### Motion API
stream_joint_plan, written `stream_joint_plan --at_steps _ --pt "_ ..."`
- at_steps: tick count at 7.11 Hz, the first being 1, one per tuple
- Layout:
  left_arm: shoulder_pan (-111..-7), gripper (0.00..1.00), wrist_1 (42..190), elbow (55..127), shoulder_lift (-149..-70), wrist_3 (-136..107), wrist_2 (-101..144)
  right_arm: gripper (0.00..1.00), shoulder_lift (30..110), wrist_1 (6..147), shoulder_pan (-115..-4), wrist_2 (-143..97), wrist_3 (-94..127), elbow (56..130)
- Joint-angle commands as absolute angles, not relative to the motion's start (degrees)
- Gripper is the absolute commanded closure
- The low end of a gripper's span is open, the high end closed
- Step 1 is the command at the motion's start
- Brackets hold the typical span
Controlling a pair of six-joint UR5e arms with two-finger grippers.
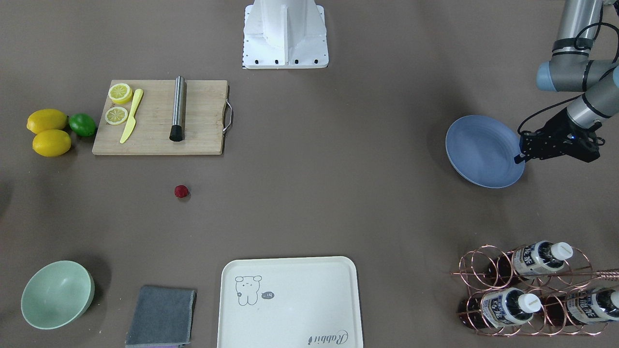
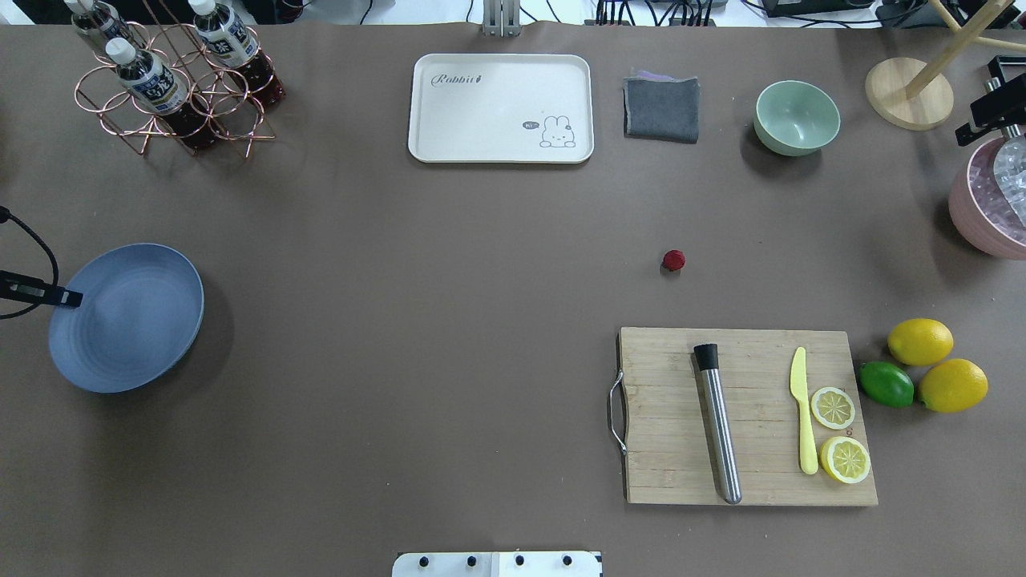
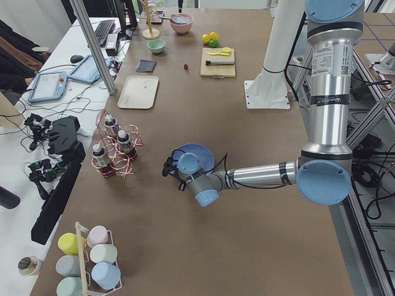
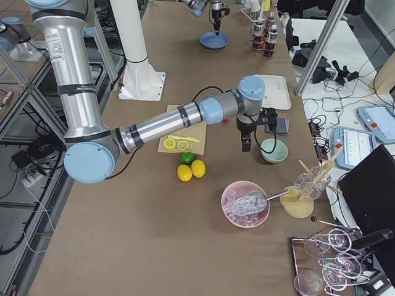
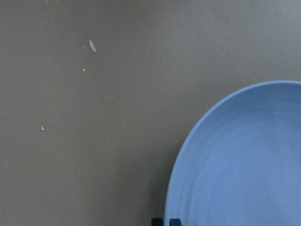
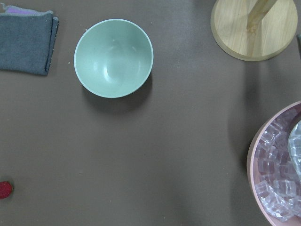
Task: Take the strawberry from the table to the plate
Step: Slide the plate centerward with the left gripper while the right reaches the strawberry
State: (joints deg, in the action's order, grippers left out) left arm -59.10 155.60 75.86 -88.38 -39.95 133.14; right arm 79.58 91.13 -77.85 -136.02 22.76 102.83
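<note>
Strawberry (image 2: 673, 259) on table (image 2: 401, 320) — plate (image 2: 136, 320) far left.

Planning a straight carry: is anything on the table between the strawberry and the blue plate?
Nothing visible. Between the strawberry and the plate lies only bare table; the tray and cutting board sit off to either side.

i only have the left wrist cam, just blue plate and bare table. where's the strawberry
Observer: The strawberry lies on the table in the half on the robot's right, far from the plate, just beyond the wooden cutting board.
Operator: is the right arm anywhere near it
Observer: Fairly near. The right pincer hangs above the table close to the mint-green bowl. It is open.
</note>
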Motion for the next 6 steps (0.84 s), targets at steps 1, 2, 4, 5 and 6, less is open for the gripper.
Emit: stream_joint_plan --at_steps 1,2,4,5,6 --pt "-60.4 1.00 155.0 77.0 -89.8 -42.4 140.7 0.00 78.6 91.1 -77.7 -136.1 22.9 102.4" --pt "-61.1 1.00 153.6 79.0 -92.4 -49.8 141.8 0.00 77.0 91.1 -75.8 -136.1 25.7 102.2" --pt "-60.4 1.00 148.7 83.6 -97.1 -59.4 141.0 0.00 74.3 91.1 -70.9 -135.9 30.7 102.2" --pt "-59.2 1.00 146.0 85.9 -98.7 -61.8 139.2 0.00 72.9 91.1 -68.7 -134.6 32.2 102.2" --pt "-56.1 1.00 142.3 90.4 -100.2 -66.6 136.0 0.00 70.9 91.1 -65.7 -132.2 37.5 102.2"
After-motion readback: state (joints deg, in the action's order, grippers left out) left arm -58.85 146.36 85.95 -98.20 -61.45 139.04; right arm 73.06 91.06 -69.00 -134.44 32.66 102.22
